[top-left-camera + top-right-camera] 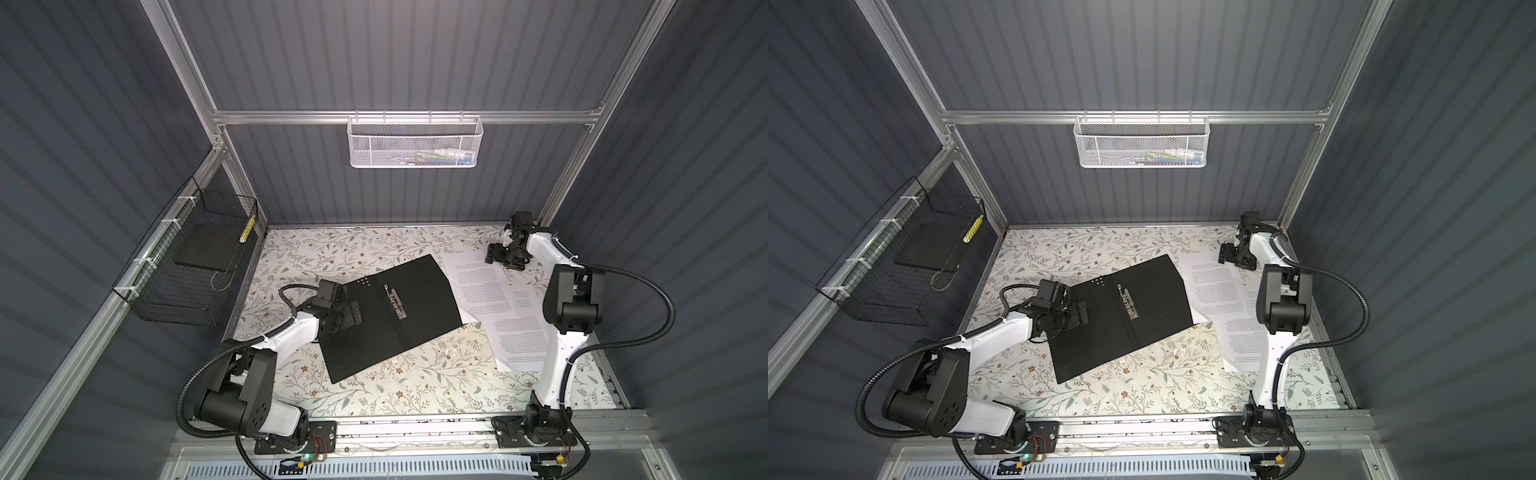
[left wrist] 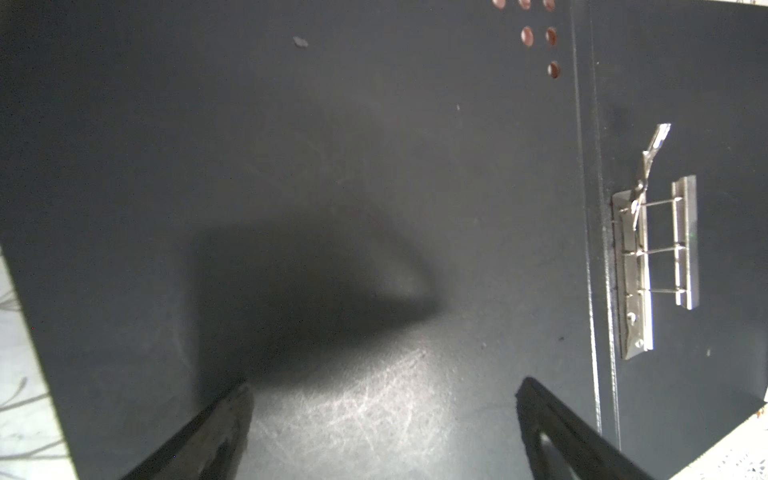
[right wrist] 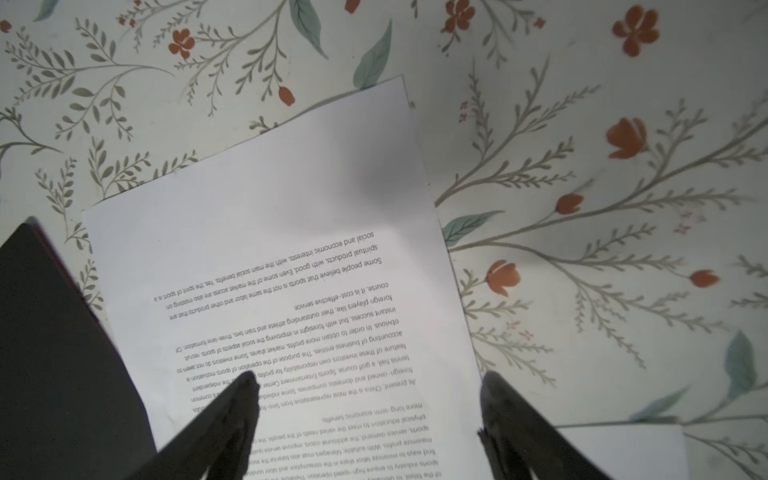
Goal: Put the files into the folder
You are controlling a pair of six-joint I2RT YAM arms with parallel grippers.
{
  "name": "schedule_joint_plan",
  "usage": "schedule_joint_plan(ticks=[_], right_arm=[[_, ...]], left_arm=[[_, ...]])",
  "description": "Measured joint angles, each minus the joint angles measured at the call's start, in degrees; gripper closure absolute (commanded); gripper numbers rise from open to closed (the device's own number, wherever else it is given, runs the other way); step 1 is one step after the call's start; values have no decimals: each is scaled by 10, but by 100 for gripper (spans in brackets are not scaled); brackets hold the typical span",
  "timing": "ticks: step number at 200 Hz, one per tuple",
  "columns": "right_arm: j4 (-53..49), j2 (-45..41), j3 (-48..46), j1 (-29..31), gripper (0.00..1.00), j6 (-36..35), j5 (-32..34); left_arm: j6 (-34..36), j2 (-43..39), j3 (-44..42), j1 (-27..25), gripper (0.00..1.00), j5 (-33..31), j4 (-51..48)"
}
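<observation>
Right wrist view: the right gripper (image 3: 370,382) is seen spread above the printed sheets (image 3: 266,232), with nothing pinched.
The sheets are fanned flat just beside the open folder's (image 1: 390,316) right cover and slightly overlapped by it, long axis roughly along the folder's spine. The right arm is judged nearer. The left gripper (image 2: 384,384), likewise spread, is poised over the folder's left cover.
</observation>
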Motion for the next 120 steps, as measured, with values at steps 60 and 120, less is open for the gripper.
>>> schedule_joint_plan(ticks=[60,120], right_arm=[[-8,15,3,-23,10,2,-24],[-7,33,1,-27,8,7,-63]], left_arm=[[-7,4,-8,1,0,2,15],[-9,4,-17,3,0,3,29]])
